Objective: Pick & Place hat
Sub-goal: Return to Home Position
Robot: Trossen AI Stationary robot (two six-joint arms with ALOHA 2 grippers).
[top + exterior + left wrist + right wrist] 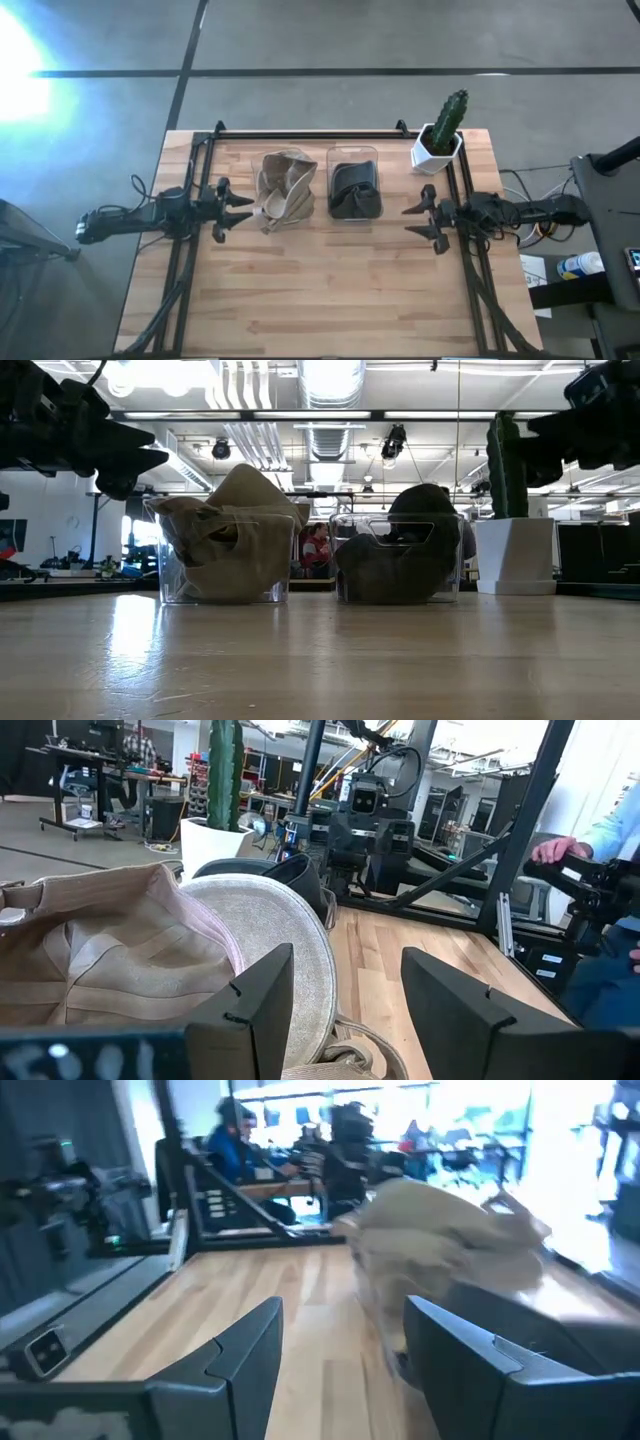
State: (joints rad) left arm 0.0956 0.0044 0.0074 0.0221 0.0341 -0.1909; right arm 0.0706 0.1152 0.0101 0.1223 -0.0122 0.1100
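A tan hat lies crumpled in a clear bin on the table's far half, and it bulges above the bin's rim in the low view. A dark hat sits in a second clear bin just right of it. My left gripper hovers open just left of the tan hat, whose brim shows in the left wrist view. My right gripper hovers open to the right of the dark hat's bin, level with it.
A cactus in a white pot stands at the table's far right corner. Black frame rails run along both sides of the table. The near half of the wooden table holds nothing. People show in the room beyond.
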